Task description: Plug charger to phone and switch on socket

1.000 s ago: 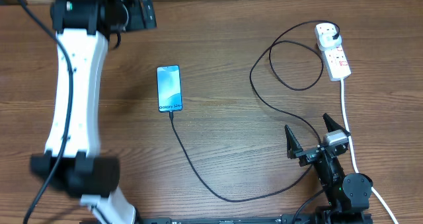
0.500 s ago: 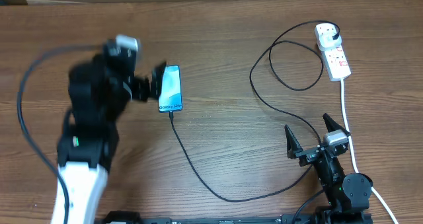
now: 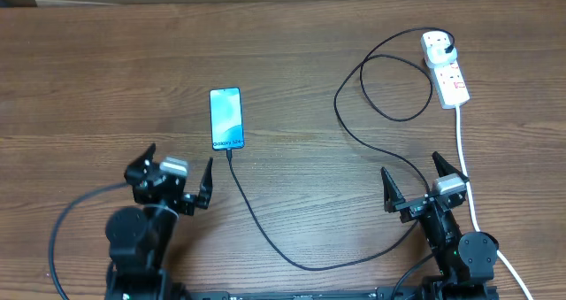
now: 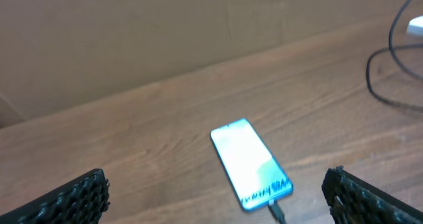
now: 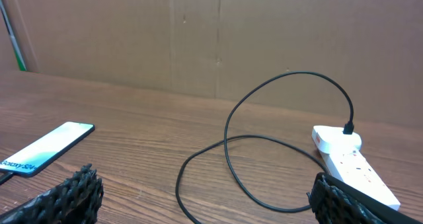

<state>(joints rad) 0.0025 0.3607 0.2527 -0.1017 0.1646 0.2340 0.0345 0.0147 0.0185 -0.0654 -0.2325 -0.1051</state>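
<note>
The phone lies flat on the wooden table with its blue-teal screen lit; it also shows in the left wrist view and the right wrist view. The black charger cable is plugged into its lower edge and loops across the table to a black plug in the white socket strip, which also shows in the right wrist view. My left gripper is open and empty, just below-left of the phone. My right gripper is open and empty near the front right.
The socket's thick white cord runs down the right side past my right gripper. A cardboard wall stands behind the table's far edge.
My left arm has pulled back from above the phone toward the front of the table and now hovers well above the table at the front left. The right arm, phone and cable have not moved.
</note>
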